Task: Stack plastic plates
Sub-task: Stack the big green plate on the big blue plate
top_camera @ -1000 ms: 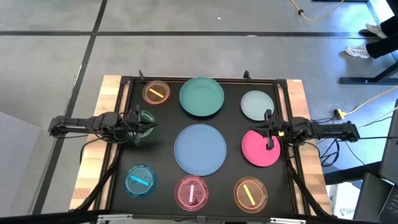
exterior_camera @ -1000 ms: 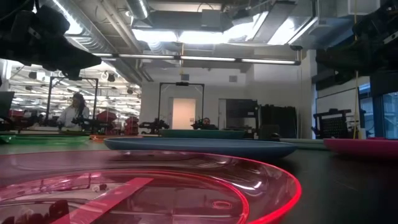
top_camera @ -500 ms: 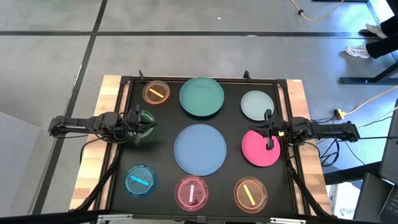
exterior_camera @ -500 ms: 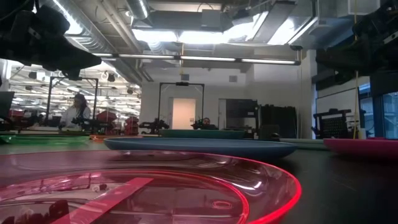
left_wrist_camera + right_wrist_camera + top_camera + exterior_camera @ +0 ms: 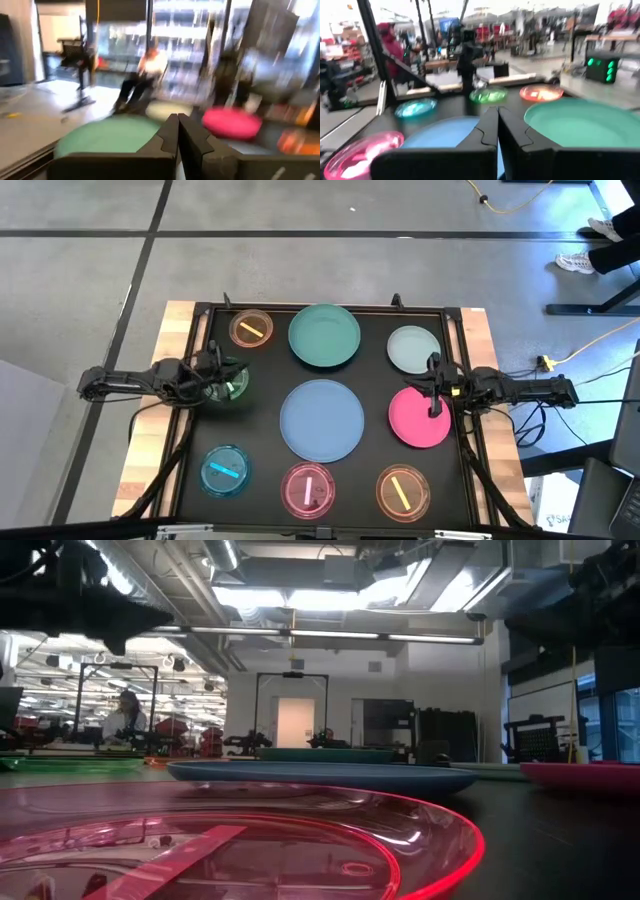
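Plates and dishes spread singly over the black table (image 5: 200, 435), none stacked, none holding anything apart from its own centre stripe.

Far row, left to right: orange dish (image 5: 251, 328), stripe yellow and running diagonally; teal plate (image 5: 324, 335); pale mint plate (image 5: 413, 349).

Middle row: green dish (image 5: 231, 380) at left, blue-grey plate (image 5: 322, 419) at centre, pink plate (image 5: 418, 418) at right.

Near row: blue dish (image 5: 225, 470), stripe pale blue and slightly off horizontal; pink dish (image 5: 309, 489), stripe pink and close to the near–far line; second orange dish (image 5: 402, 491), stripe yellow and tilted from the near–far line.

Opaque plates round and flat, lying level, with no long axis to report.

Left gripper (image 5: 213, 372) above the left edge of the green dish, arm entering from the left side of the table. Fingers pressed together with no gap in the left wrist view (image 5: 176, 131), nothing between them.

Right gripper (image 5: 433, 388) above the far right rim of the pink plate, just near of the pale mint plate, arm entering from the right side. Fingers likewise clenched tip to tip in the right wrist view (image 5: 496, 127), holding nothing.

Low view: pink dish (image 5: 230, 840) closest to the camera, blue-grey plate (image 5: 320, 776) behind it, teal plate (image 5: 325, 754) farther back, pink plate (image 5: 580, 773) at the right edge.
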{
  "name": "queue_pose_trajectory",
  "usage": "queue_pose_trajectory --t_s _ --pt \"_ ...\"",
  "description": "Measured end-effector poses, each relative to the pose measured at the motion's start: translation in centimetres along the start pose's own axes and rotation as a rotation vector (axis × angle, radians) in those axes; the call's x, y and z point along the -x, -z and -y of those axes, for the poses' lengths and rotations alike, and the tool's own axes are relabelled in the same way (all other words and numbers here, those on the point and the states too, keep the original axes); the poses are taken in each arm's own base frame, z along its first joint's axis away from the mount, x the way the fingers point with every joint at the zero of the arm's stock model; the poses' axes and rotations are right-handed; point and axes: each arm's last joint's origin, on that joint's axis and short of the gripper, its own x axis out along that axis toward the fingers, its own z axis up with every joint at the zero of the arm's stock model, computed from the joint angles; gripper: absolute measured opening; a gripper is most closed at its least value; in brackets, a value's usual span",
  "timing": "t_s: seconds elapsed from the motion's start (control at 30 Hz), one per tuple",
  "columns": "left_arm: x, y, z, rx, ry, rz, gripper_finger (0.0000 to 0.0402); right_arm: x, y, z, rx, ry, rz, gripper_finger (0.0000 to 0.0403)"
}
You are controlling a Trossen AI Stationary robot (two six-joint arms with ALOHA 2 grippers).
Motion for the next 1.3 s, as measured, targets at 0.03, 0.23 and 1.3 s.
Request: queue_pose_trajectory --t_s 0.03,0.23,1.3 --pt "0.0 -0.2 0.1 0.034 0.015 0.017 0.0002 0.0 -0.1 0.0 0.002 -0.003 0.012 0.0003" --pt "-0.4 -1.4 0.9 0.043 0.222 0.124 0.0001 -0.2 -0.8 -0.1 0.015 -0.021 0.07 0.0003" --pt "-19.6 -1.1 3.8 -0.177 0.052 -0.183 0.0 -1.9 -2.0 -0.2 0.26 0.079 -0.124 0.0003"
